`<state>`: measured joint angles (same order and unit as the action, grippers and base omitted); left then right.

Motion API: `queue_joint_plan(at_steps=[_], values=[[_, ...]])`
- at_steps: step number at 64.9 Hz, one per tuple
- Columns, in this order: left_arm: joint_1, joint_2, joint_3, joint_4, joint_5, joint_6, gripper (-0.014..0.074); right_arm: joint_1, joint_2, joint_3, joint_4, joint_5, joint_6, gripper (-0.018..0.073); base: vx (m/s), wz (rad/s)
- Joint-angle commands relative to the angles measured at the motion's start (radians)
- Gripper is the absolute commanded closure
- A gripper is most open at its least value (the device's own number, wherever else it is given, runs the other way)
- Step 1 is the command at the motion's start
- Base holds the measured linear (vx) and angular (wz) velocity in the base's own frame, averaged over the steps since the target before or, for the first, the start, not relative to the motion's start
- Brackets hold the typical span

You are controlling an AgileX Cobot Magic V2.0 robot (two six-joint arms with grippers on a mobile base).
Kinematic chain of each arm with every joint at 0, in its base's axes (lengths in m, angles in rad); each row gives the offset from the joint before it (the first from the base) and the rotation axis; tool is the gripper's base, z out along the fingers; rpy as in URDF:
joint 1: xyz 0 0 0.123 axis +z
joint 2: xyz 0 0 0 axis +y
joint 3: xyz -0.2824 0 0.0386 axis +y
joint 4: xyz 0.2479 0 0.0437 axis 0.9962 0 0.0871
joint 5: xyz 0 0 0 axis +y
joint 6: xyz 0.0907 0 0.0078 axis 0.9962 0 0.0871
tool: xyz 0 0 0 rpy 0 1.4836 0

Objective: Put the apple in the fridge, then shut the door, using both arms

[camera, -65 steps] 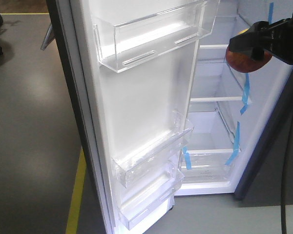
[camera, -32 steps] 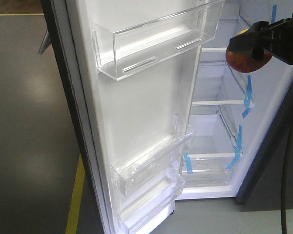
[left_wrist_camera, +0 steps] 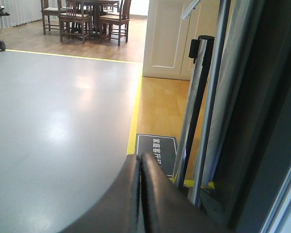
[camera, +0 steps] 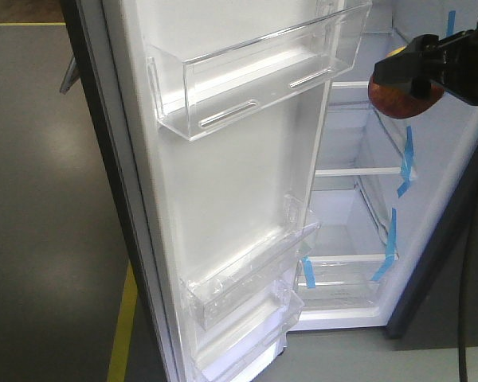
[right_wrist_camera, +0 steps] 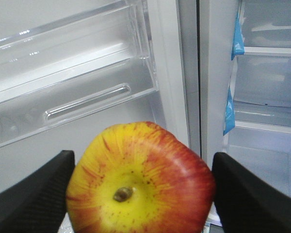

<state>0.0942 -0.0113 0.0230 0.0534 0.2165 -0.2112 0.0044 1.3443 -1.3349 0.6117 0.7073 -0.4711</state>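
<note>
**Almost in: apple waits at the fridge mouth**

Clenched between the jaws of the right gripper (camera: 421,70), the apple (camera: 405,99) hangs high at the open front of the fridge (camera: 338,215). It is just outside the upper compartment and about level with the top clear bin (camera: 255,72) on the door (camera: 231,183). The grip takes the fruit by its sides, stem dimple turned toward the wrist camera, which leaves the way ahead to the white shelves (camera: 354,171) unobstructed. Blue tape (camera: 405,163) marks their right-hand edges. The door stands swung wide, its white inner face toward the room, so the arm has a free lane past it. Round on the far side, the left gripper (left_wrist_camera: 140,165) has its jaws pressed together on nothing, beside a dark panel (left_wrist_camera: 271,121) that appears to be the door's outer face. By the look of it, that is a sensible post for pushing the door to once the apple is set down. Neither step of the job is done yet.
</note>
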Motion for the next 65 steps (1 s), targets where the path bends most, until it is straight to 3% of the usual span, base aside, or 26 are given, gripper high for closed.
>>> queue_joint_plan(at_steps=[1,65], values=[[-0.005,-0.016,0.030,0.001,-0.073,-0.003,0.0601,-0.003,-0.032,-0.032,0.030,-0.060,-0.011,0.0564,0.03,0.00],[-0.005,-0.016,0.030,0.001,-0.073,-0.003,0.0601,-0.003,-0.032,-0.032,0.030,-0.060,-0.011,0.0564,0.01,0.00]])
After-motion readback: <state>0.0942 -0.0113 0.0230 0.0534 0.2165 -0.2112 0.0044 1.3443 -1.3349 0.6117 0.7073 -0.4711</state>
